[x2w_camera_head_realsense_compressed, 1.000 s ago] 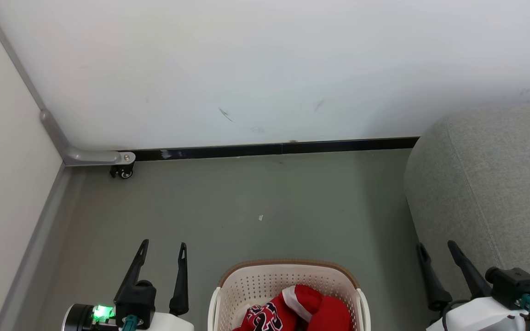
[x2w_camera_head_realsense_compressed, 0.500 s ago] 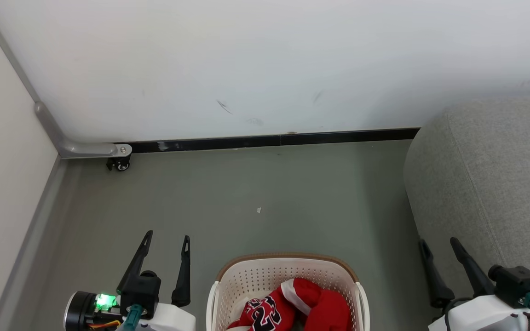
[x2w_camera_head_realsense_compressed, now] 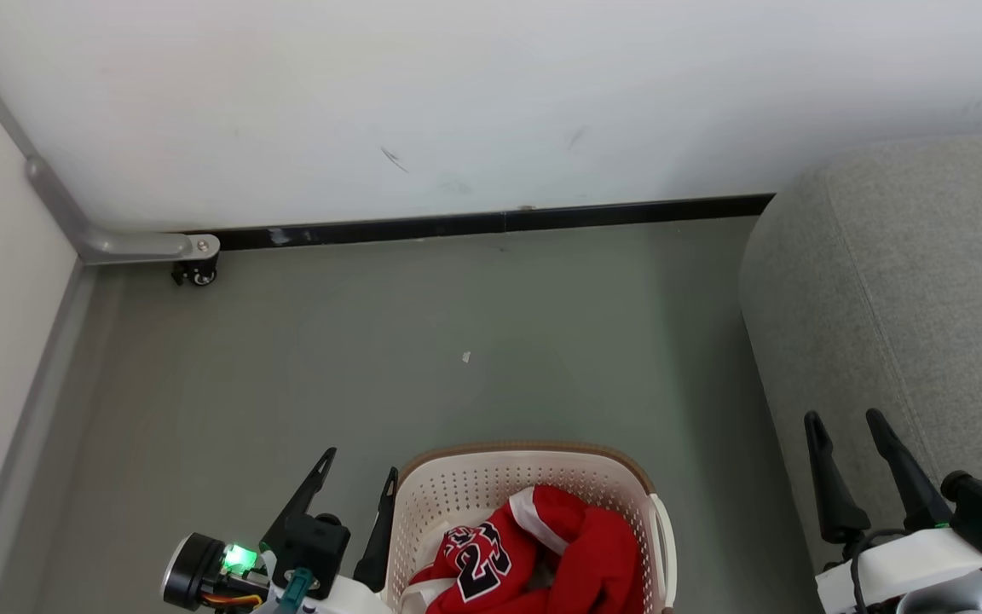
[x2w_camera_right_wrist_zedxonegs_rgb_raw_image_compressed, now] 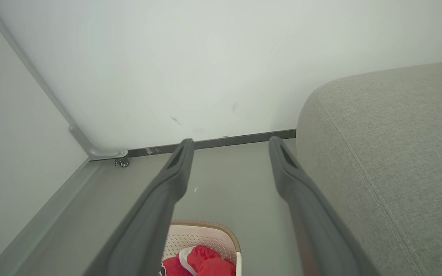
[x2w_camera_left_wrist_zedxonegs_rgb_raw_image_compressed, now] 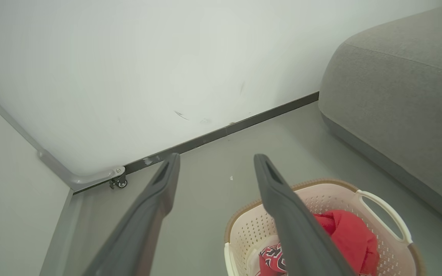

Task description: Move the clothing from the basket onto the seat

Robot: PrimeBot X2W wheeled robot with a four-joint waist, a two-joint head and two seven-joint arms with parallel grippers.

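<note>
The view dips, and the left tool (x2w_camera_head_realsense_compressed: 361,462) has slid in beside the cream-white perforated plastic basket (x2w_camera_head_realsense_compressed: 525,447) with its brown rim. It and the right tool (x2w_camera_head_realsense_compressed: 844,417) both gape wide, empty. Soft red jerseys with white trim (x2w_camera_head_realsense_compressed: 576,546) lie bunched inside. Risks: a finger snagging the rigid rim, or slack fabric dragging the light basket along, short of the rounded light-grey upholstered seat (x2w_camera_head_realsense_compressed: 926,273).

a black, white-edged "23" stands on the red clothing (x2w_camera_head_realsense_compressed: 542,554); its other lettering is unreadable.

Perforated plastic basket (x2w_camera_head_realsense_compressed: 457,490); soft cloth clothing (x2w_camera_head_realsense_compressed: 602,546); coarse woven fabric seat (x2w_camera_head_realsense_compressed: 926,281); smooth matt floor (x2w_camera_head_realsense_compressed: 372,341)
</note>
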